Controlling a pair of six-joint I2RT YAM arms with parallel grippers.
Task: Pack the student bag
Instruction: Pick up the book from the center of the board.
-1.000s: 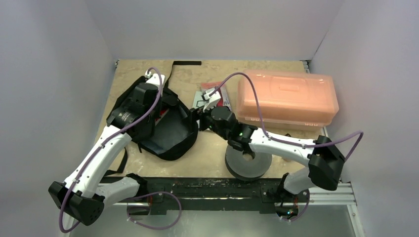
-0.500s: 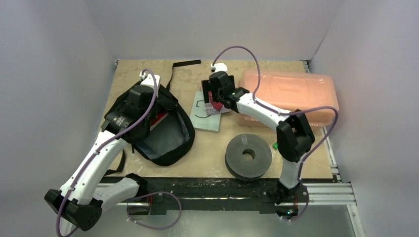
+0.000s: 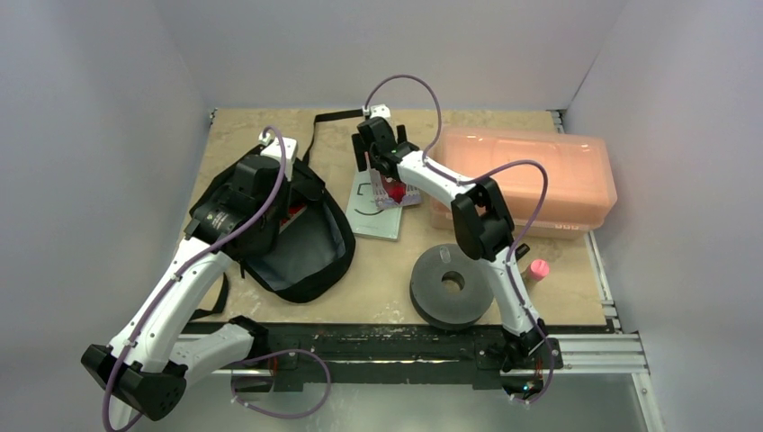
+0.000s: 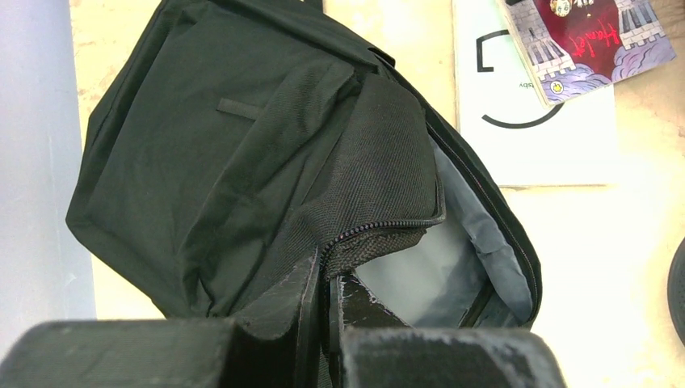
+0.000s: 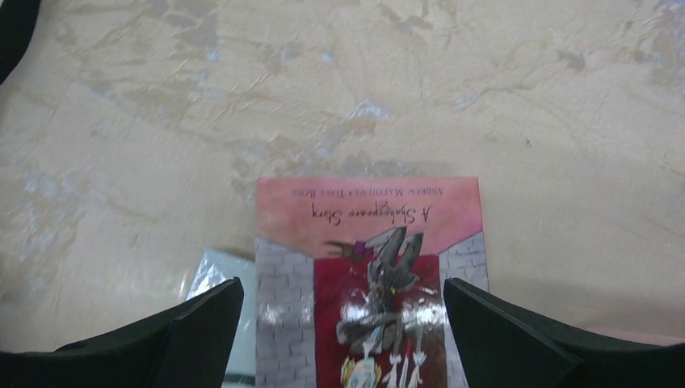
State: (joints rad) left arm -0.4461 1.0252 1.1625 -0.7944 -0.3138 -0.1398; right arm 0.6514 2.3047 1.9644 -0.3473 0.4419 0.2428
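A: We count one student bag [image 3: 301,247], lying at the left of the worktop [image 3: 382,265], its mouth gaping and grey lining showing.

B: We see the left pincer [image 4: 327,279] clamped tight on its zipper edge.

A: Just right of it we count two flat printed things: one white booklet [image 3: 371,216], and one red picture book [image 3: 397,193] partly on top.

B: The right pincer [image 5: 343,323] stands wide over that book, one finger on either side.

A: Farther right we count one orange lidded box [image 3: 522,180], one grey spool [image 3: 453,286] and one small pink thing [image 3: 538,267].
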